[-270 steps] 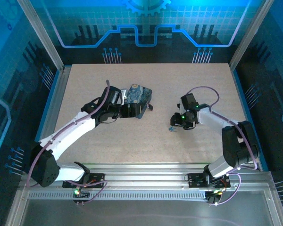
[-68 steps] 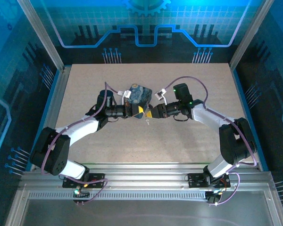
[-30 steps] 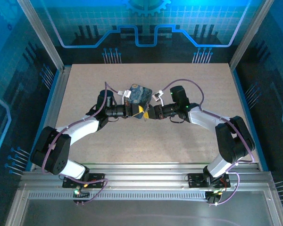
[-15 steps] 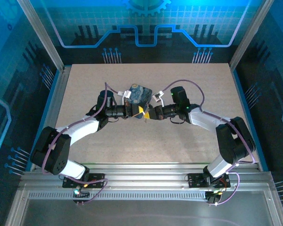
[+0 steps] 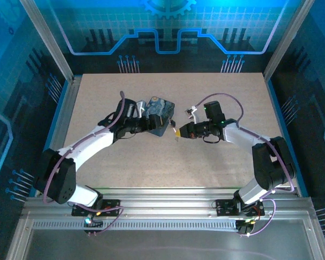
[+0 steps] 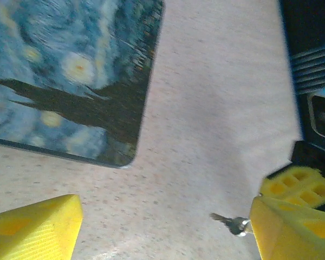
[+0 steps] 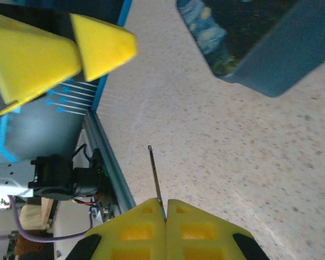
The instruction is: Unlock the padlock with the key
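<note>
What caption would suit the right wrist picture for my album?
The right gripper pinches the key, metal tip sticking out, blue tin nearby.

The table is matt and finely speckled. The left gripper has 2 yellow fingers (ribbed, matt plastic); ahead of them the tin has a faintly glossy printed lid. The right gripper pinches the key, thin bright metal.

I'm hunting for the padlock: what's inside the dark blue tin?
Of the tin, only the painted top and one side show; its inside is covered. The key is outside it, pinched in the right fingers.
</note>
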Controlling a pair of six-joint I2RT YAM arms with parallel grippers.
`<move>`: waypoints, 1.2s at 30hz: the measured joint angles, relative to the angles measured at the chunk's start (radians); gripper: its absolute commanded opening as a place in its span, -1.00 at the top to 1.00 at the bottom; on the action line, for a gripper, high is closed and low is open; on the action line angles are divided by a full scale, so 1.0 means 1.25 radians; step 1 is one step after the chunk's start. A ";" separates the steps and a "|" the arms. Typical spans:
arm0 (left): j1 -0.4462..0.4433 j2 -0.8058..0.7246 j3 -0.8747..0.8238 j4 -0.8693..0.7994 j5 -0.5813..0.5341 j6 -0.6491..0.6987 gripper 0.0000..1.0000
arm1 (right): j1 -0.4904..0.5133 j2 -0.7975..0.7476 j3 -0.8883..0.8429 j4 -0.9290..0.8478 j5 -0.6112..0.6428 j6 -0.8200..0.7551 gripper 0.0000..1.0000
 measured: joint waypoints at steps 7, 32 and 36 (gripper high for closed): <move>-0.035 0.072 0.052 -0.133 -0.178 0.002 -0.81 | -0.022 -0.002 0.000 -0.068 0.063 -0.017 1.00; 0.084 0.309 0.183 -0.028 -0.200 -0.068 -0.54 | -0.023 0.000 -0.015 -0.103 0.094 -0.045 1.00; 0.109 0.380 0.266 -0.020 -0.166 -0.042 -0.34 | -0.023 0.010 -0.015 -0.103 0.099 -0.045 1.00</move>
